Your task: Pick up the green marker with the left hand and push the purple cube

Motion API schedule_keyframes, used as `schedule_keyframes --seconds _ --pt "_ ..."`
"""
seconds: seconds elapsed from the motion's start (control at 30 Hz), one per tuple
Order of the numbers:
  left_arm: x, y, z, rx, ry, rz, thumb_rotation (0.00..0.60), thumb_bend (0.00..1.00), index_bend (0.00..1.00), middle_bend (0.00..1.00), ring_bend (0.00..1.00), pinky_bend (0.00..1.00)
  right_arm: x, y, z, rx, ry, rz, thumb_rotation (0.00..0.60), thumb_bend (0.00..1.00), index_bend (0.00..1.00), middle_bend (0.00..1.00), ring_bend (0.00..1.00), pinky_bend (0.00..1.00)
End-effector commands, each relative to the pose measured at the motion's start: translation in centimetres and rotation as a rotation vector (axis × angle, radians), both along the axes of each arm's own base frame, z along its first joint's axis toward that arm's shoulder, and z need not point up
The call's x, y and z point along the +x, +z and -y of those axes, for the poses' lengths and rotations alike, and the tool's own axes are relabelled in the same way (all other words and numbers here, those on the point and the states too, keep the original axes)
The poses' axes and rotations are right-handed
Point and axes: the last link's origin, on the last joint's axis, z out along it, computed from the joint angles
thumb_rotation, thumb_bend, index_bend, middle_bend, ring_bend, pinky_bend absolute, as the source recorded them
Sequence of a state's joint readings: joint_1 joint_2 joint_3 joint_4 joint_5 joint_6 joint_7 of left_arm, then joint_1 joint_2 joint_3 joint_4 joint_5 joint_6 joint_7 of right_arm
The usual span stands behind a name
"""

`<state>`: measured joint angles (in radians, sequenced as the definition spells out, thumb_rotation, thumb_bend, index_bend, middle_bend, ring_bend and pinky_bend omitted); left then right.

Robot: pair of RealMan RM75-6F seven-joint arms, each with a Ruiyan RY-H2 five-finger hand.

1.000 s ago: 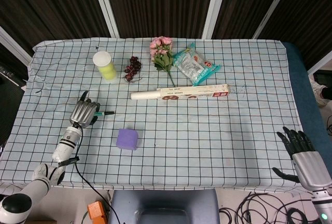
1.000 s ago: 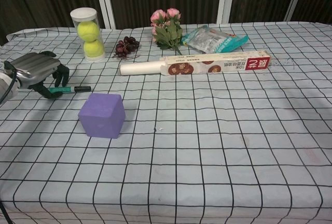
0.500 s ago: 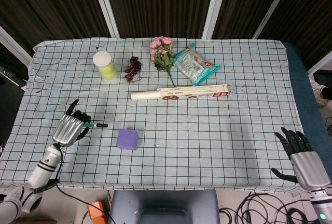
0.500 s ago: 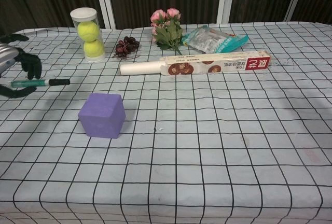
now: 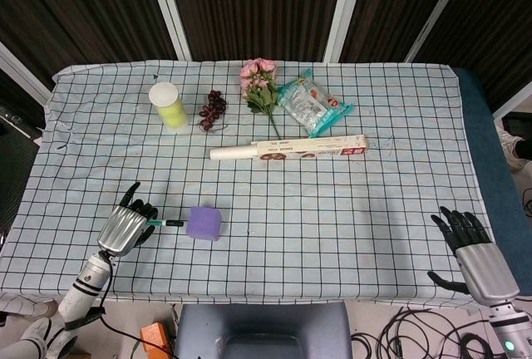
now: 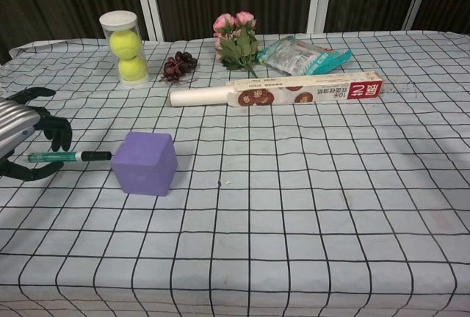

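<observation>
My left hand [image 5: 125, 228] [image 6: 22, 141] grips the green marker [image 5: 166, 223] [image 6: 62, 157] at the table's front left. The marker lies level, its dark tip pointing right and touching the left face of the purple cube [image 5: 204, 223] [image 6: 145, 163]. The cube sits flat on the checked cloth. My right hand [image 5: 470, 251] hangs open off the table's front right corner, holding nothing; the chest view does not show it.
Further back lie a long foil-wrap box [image 5: 287, 149] [image 6: 279, 91], a tube of tennis balls [image 5: 168, 105] [image 6: 123, 47], dark grapes [image 5: 213, 110] [image 6: 178, 65], pink flowers [image 5: 260, 83] [image 6: 235, 38] and a snack bag [image 5: 313, 105] [image 6: 302, 54]. The checked tablecloth [image 5: 332, 209] covers the table.
My left hand has carried the marker toward the front and to the right, bringing its tip up against the cube's left face. The cube has not visibly shifted. The right hand has barely moved.
</observation>
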<state>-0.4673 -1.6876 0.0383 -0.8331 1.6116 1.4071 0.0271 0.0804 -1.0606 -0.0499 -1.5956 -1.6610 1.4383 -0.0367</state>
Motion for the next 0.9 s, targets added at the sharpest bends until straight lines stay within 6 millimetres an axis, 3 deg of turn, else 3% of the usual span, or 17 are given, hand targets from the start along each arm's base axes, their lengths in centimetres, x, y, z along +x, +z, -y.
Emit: schedule_keyframes --seconds 0.03,0.2,0.9 --pt "0.6 -0.2 -0.3 0.009 -0.006 0.005 0.6 0.57 0.82 0.84 0.46 0.11 0.0 0.1 -0.1 0.002 0.003 0.001 0.6 0.3 0.0 0.0 0.0 0.04" --pt "1.4 -0.5 -0.5 0.019 -0.007 0.019 0.6 0.57 0.83 0.84 0.47 0.11 0.0 0.1 -0.1 0.004 0.005 0.003 0.6 0.31 0.0 0.0 0.0 0.04" --pt "6.4 -4.9 1.0 -0.024 -0.126 0.015 0.6 0.57 0.83 0.86 0.47 0.11 0.0 0.4 -0.5 0.011 0.011 0.017 0.6 0.31 0.0 0.0 0.0 0.04"
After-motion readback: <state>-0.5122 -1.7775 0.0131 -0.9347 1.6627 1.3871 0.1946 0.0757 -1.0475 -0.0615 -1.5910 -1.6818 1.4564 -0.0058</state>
